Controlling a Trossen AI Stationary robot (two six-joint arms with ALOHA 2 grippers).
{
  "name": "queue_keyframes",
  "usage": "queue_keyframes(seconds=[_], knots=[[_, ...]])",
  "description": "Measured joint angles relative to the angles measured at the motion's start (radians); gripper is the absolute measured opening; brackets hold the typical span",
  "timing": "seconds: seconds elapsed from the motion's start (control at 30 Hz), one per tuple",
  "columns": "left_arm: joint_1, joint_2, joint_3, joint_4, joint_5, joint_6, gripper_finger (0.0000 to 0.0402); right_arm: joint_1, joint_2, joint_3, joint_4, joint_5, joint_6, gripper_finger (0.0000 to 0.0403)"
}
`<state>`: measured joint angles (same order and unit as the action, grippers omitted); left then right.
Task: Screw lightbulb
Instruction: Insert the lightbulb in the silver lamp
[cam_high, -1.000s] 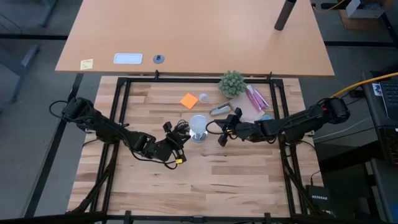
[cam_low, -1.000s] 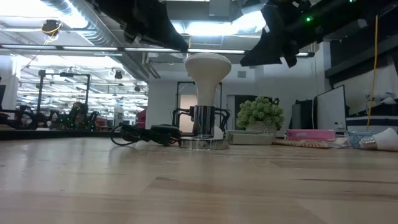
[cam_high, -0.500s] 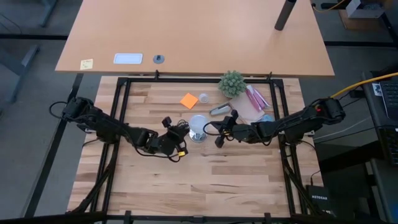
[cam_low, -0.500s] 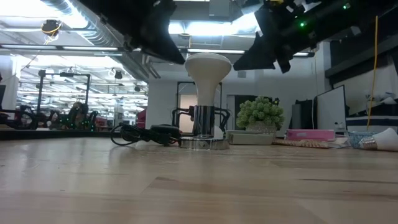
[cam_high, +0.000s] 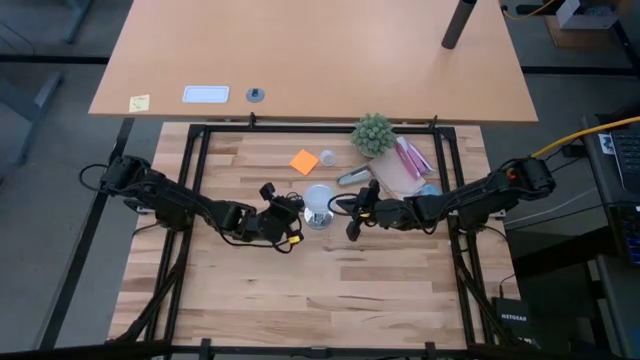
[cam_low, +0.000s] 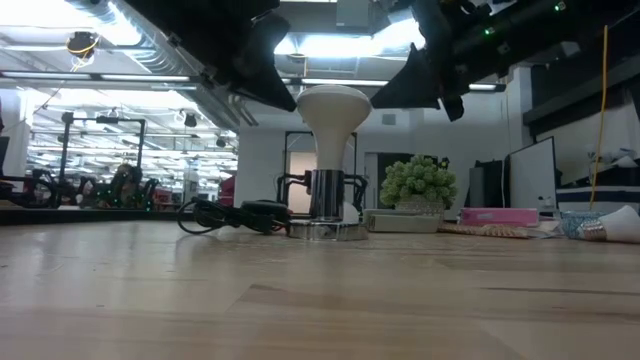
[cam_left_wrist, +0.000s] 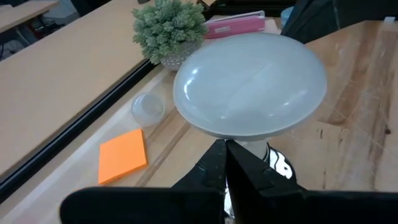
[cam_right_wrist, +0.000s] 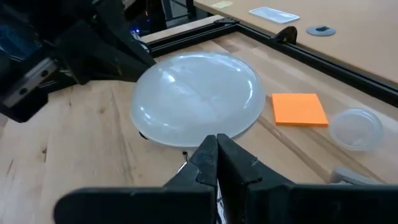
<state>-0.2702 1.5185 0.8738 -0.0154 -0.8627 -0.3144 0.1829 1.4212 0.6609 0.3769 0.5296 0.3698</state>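
The white lightbulb (cam_low: 333, 120) stands upright with its neck in the shiny silver base (cam_low: 325, 229), near the middle of the table (cam_high: 330, 290). Seen from above, the bulb (cam_high: 318, 200) has my left gripper (cam_high: 296, 212) on its left and my right gripper (cam_high: 342, 210) on its right. Both are shut, empty, and point slightly downward at the bulb. In each wrist view the shut tips, left (cam_left_wrist: 225, 148) and right (cam_right_wrist: 216, 142), sit just under the rim of the bulb's head (cam_left_wrist: 249, 81). My left gripper has its shut tips at the left edge of the bulb's head (cam_low: 300, 100); I cannot tell whether they touch it. My right gripper has its shut tips at the right edge of the head (cam_low: 369, 100); I cannot tell whether they touch it either.
A black cord (cam_low: 235, 215) runs from the base toward the left. Behind the bulb lie an orange sticky pad (cam_high: 304, 161), a small clear dish (cam_high: 327, 157), a grey oblong metallic object (cam_high: 352, 177), a potted plant (cam_high: 372, 134) and pink packets (cam_high: 411, 160).
My left gripper has moved a little toward the table's far side, staying on the left of the bulb's head. My right gripper has tipped and rolled a little, and its tip has come nearer the head. The bulb and base have stayed put.
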Motion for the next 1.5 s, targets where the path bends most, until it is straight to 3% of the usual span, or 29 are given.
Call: queue_keyframes(seconds=[0.43, 0.63, 0.73, 0.97, 1.1, 1.5], knots=[[0.03, 0.001, 0.0, -0.004, -0.002, 0.008, 0.0001, 0.001, 0.0, 0.0, 0.044, -0.078, 0.0, 0.0005], [0.015, -0.033, 0.0, -0.013, -0.127, 0.089, 0.0001, 0.001, -0.049, 0.0, 0.065, -0.088, -0.069, 0.0005], [-0.001, -0.078, 0.0, -0.01, -0.132, 0.106, 0.0001, 0.001, -0.114, 0.0, 0.053, -0.071, -0.145, 0.0005], [-0.052, -0.119, 0.0, 0.003, -0.009, 0.105, 0.0001, -0.021, -0.204, 0.0, 0.004, 0.066, -0.279, 0.0005], [-0.057, -0.093, 0.0, 0.01, 0.078, 0.062, 0.0001, -0.087, -0.169, 0.0, -0.005, -0.015, -0.248, 0.0005], [-0.012, -0.021, 0.0, 0.025, 0.076, 0.053, 0.0001, -0.143, -0.019, 0.0, 0.069, -0.109, -0.188, 0.0005]])
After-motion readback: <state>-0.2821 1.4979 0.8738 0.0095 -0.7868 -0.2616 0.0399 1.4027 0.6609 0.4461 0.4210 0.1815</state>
